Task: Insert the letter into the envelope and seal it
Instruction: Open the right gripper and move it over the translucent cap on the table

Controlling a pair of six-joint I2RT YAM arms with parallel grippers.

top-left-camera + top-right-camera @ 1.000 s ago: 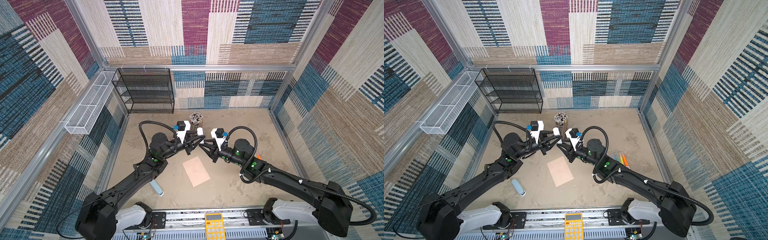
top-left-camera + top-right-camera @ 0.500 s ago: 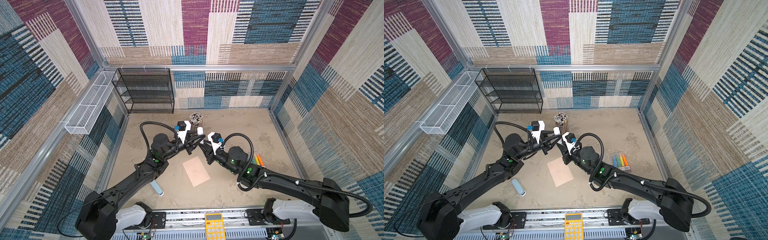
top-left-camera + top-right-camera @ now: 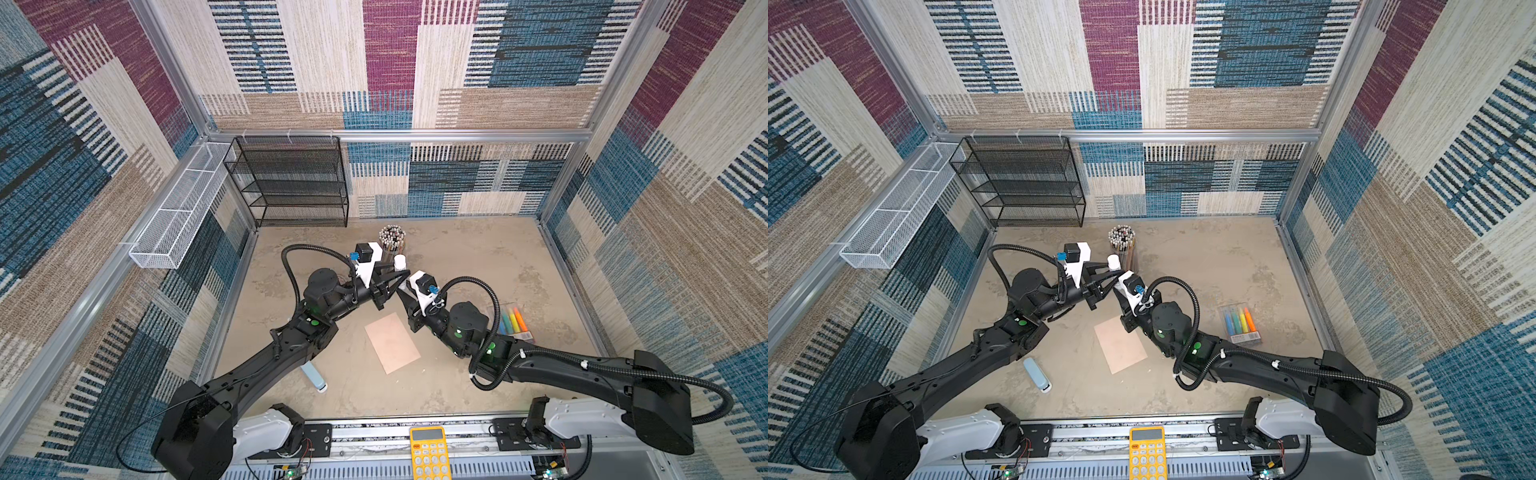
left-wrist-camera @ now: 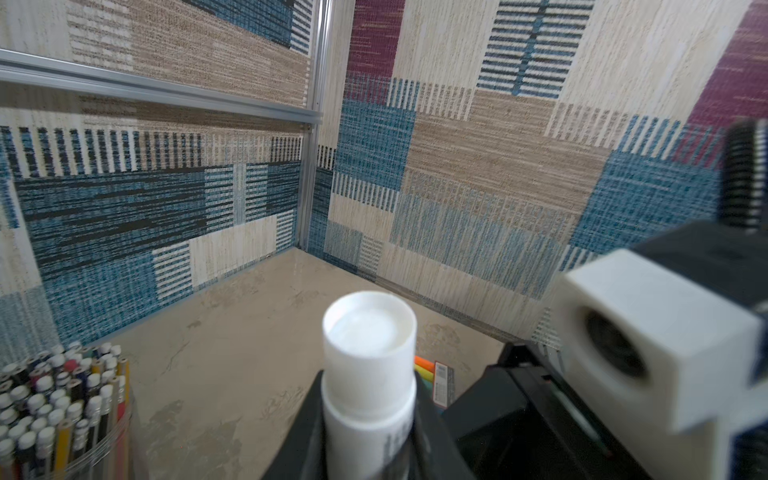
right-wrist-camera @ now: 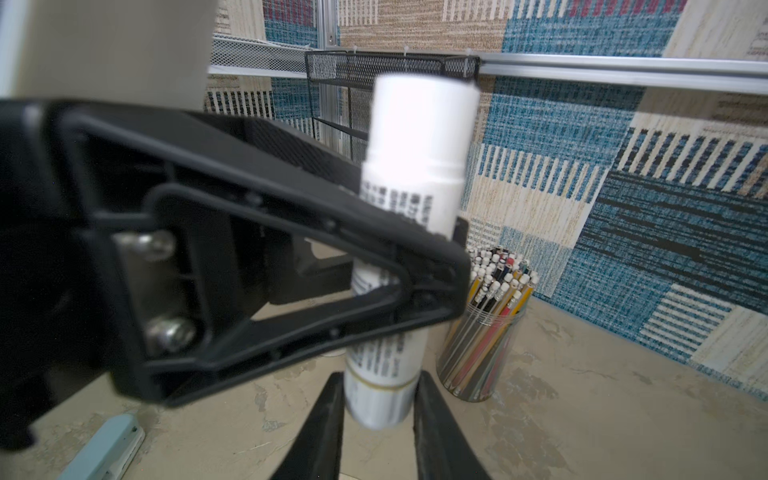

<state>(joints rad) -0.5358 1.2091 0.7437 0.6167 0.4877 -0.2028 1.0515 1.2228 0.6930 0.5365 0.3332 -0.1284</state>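
The peach envelope (image 3: 392,343) (image 3: 1120,344) lies flat on the table as a plain rectangle, between the two arms. The letter is hidden. Above the envelope's far end, my left gripper (image 3: 401,276) (image 3: 1113,274) (image 4: 370,415) is shut on an upright white glue stick (image 3: 400,262) (image 3: 1113,262) (image 4: 370,374) (image 5: 415,166), cap on. My right gripper (image 3: 399,291) (image 3: 1116,287) (image 5: 380,399) faces it from the right. Its jaws stand slightly open on either side of the tube's lower end.
A cup of pencils (image 3: 391,239) (image 5: 486,332) stands just behind the grippers. A highlighter pack (image 3: 513,322) lies at the right, a light blue stapler (image 3: 313,376) at the front left. A black mesh shelf (image 3: 291,183) and a white wire basket (image 3: 178,216) are at the back left. A yellow calculator (image 3: 428,453) sits at the front rail.
My right arm's wrist has swung left toward the envelope, and its jaws have eased wider around the glue stick's base. The left arm has stayed still, holding the tube.
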